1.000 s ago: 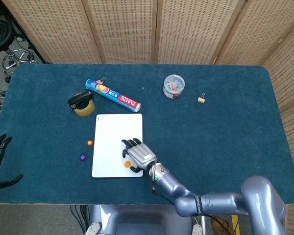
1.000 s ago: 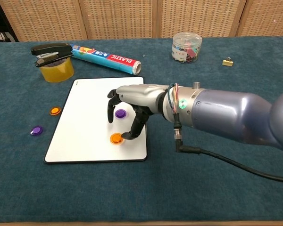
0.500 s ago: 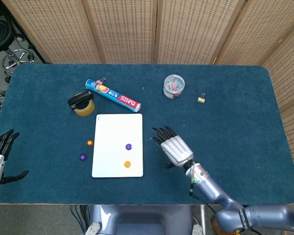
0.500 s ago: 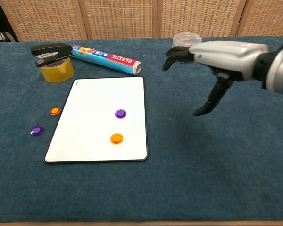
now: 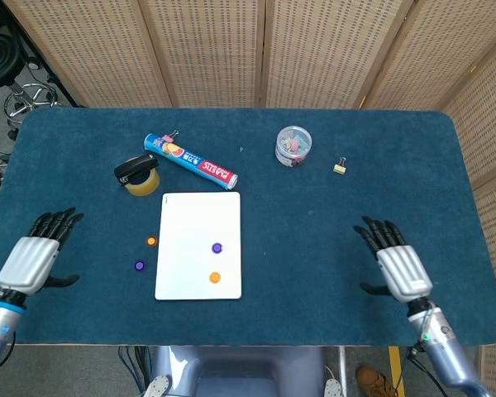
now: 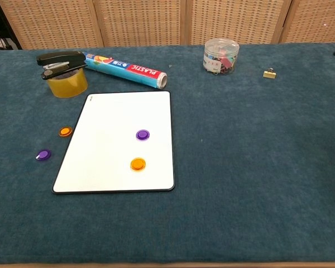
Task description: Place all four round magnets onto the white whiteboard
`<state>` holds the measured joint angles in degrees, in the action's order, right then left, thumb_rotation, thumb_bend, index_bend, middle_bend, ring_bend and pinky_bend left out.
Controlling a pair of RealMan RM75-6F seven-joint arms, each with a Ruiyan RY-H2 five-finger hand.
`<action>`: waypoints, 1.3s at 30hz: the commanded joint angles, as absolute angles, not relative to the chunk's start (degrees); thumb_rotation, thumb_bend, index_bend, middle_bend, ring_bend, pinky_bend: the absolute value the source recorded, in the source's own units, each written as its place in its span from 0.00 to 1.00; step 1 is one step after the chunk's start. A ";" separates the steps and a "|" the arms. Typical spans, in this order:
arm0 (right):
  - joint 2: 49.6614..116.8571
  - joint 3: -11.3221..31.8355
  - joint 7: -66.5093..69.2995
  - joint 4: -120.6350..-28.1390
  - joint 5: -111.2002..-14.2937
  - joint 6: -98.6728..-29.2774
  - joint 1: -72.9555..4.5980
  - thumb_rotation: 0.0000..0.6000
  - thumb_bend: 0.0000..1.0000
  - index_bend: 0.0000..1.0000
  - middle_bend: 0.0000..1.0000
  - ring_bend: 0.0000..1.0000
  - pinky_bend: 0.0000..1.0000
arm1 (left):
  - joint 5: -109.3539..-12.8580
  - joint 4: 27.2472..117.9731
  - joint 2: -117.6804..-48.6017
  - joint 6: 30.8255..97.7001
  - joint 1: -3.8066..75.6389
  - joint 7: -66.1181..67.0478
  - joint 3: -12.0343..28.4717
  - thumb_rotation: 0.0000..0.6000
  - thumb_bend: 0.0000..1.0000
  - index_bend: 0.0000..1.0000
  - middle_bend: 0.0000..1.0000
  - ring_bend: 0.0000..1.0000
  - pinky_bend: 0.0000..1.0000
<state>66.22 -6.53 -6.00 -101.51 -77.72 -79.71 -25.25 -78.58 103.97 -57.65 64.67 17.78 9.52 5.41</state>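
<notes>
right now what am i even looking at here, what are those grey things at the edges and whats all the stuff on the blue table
Those grey things are a robot's two mechanical hands: its left hand and right hand, both open with fingers spread, holding nothing. One picture looks down from the robot's head; the other looks forward from its chest, where neither hand clearly shows.

On the table lies a white whiteboard with a purple magnet and an orange magnet on it. Two more, orange and purple, sit on the cloth just left of the board.

Behind are a plastic-wrap roll, a stapler on a tape roll, a jar of clips and a binder clip.
</notes>
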 commanded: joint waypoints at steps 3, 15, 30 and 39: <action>64.90 -7.57 0.96 -98.66 -79.69 -84.73 -18.45 1.00 0.08 0.11 0.00 0.00 0.00 | -71.81 102.21 -61.55 57.39 24.12 13.62 7.83 1.00 0.00 0.00 0.00 0.00 0.00; 65.26 -6.14 6.68 -95.37 -83.03 -85.79 -14.00 1.00 0.08 0.12 0.00 0.00 0.00 | -58.42 97.76 -68.98 51.98 31.91 20.52 9.82 1.00 0.02 0.14 0.00 0.00 0.00; 64.62 -4.14 9.72 -95.10 -85.66 -83.61 -12.41 1.00 0.08 0.14 0.00 0.00 0.00 | -45.33 89.90 -78.59 50.89 38.07 25.94 9.08 1.00 0.23 0.29 0.00 0.00 0.00; 64.32 -3.11 10.65 -95.02 -86.02 -82.71 -11.65 1.00 0.08 0.15 0.00 0.00 0.00 | -42.39 88.06 -81.23 51.93 39.49 26.80 8.65 1.00 0.27 0.35 0.00 0.00 0.00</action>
